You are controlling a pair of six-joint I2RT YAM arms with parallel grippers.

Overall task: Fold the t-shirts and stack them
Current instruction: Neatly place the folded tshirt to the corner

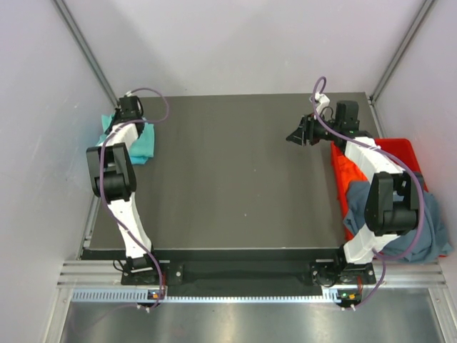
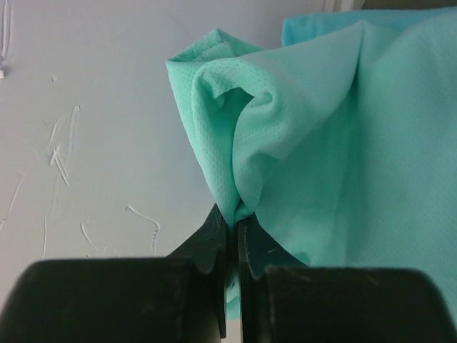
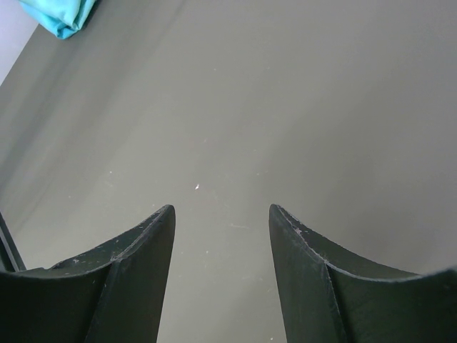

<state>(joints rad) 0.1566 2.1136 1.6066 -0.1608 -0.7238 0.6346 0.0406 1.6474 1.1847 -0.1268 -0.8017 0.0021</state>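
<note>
Left pincer (image 2: pixel 232 227) is clamped tight on a fold of the mint-teal t-shirt (image 2: pixel 335 157), and the cloth bunches up just above the tips. From the top view I see that shirt piled at the far left corner of the surface (image 1: pixel 228 186), partly under the left arm and spilling toward the left edge. A strip of the brighter cyan-blue t-shirt (image 2: pixel 314 28) shows behind the mint one, touching it.

Right pincer (image 3: pixel 221 214) has its jaws roughly half apart with nothing between them, only bare surface under the gap. It hangs near the far right corner, pointing inward, well apart from the left-corner pile.

Slate grey-blue t-shirt (image 1: pixel 425 239) is off the surface past the right edge, near the near right corner. It drapes over the near end of the red crate (image 1: pixel 401 146), behind the right arm's elbow. Orange-red cloth (image 1: pixel 348 175) lies in the crate, just beside the right edge.
</note>
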